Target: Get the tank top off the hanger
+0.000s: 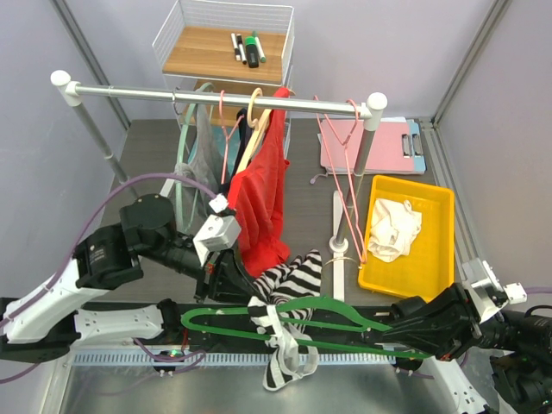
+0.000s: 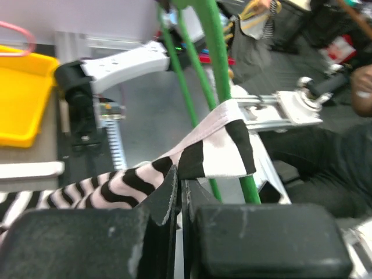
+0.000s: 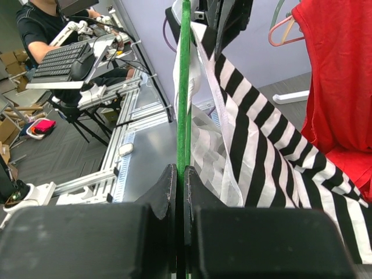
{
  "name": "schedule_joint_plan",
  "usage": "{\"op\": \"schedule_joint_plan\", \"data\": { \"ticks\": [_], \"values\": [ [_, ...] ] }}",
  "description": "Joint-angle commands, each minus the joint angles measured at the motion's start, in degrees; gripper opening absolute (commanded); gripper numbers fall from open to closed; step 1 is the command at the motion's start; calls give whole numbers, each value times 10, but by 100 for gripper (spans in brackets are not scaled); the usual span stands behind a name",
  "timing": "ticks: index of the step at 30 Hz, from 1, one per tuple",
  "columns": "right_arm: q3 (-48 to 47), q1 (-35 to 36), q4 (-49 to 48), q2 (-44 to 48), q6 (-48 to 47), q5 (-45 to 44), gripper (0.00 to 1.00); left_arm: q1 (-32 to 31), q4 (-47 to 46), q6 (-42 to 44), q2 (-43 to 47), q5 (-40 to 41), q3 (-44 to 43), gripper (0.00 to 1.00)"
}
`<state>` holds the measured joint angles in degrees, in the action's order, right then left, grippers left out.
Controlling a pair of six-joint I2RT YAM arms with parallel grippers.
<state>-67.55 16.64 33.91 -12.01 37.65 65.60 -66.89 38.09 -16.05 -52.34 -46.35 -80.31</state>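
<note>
Top view: hanger [image 1: 345,342] lies level along the near edge of the desk [image 1: 302,198], between the arms. Striped tank top [image 1: 293,276] is draped over its middle, with one end trailing past the near edge. Left fingers [image 1: 222,278] are on the fabric, right fingers [image 1: 401,332] at the hanger's right end. Red garment [image 1: 263,190] hangs on the rail [image 1: 172,91].

Left wrist: left fingers [image 2: 170,192] are pressed together, pinching tank top [image 2: 116,186] fabric. A strap is looped around the hanger [image 2: 218,58].

Right wrist: right fingers [image 3: 168,186] are clamped on the hanger [image 3: 185,87]. Tank top [image 3: 250,133] hangs just beside it, red garment [image 3: 337,87] behind.
</note>
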Motion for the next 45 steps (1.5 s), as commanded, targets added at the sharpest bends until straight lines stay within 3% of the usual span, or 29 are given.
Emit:
{"op": "schedule_joint_plan", "data": {
  "ticks": [1,14,28,33,41,45],
  "values": [
    [-2,-1,-10,-7,1,-19,1,0,9,1,41,142,-16,0],
    [-18,-1,107,11,-64,-87,1,0,15,-18,164,404,-25,0],
    [-94,0,144,-19,-97,-177,1,0,37,-35,205,530,-25,0],
    [-139,0,144,-23,-93,-225,1,0,23,-36,188,491,-27,0],
    [-219,6,143,-23,-92,-327,1,0,-23,-42,101,282,-40,0],
    [-225,8,140,-21,-87,-332,1,0,-69,-56,59,225,-32,0]
  ]
}}
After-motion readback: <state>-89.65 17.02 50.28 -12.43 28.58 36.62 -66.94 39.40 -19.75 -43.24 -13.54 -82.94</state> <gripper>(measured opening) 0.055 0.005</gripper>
